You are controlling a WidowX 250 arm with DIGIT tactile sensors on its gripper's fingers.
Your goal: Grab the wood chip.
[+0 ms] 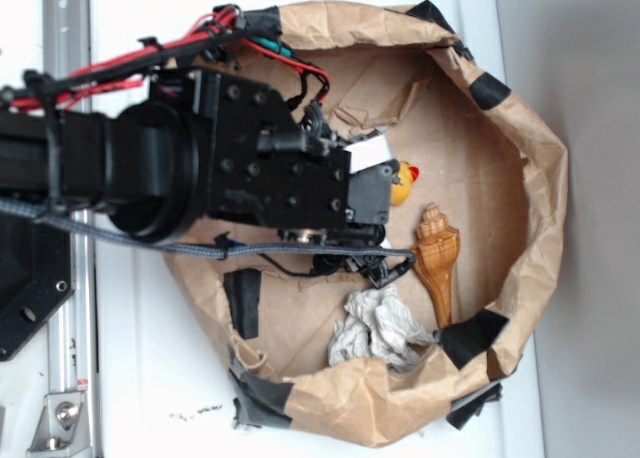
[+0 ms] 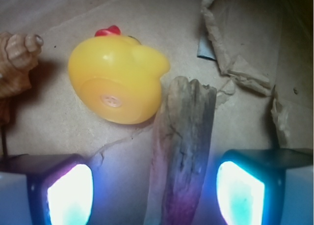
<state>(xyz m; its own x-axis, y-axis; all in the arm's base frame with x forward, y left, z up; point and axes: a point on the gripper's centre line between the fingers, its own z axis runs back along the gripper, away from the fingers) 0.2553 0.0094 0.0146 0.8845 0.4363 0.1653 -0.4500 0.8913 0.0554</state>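
Pincer released, straddling the wood chip [image 2: 182,151] inside the paper nest [image 1: 530,178].

In my wrist view my pincer [image 2: 156,190] stood spread, one lit pad at each side of the chip and neither touching it. The chip lay flat on the brown paper floor between them, its blunt far end touching or just beside the yellow duck [image 2: 117,80], with the seashell [image 2: 17,63] well apart at far left. I judged the step best done by lowering straight, then closing squarely across the chip's width, clear of the duck. The chip looked grey-brown, rough, cracked along the grain, elongated.
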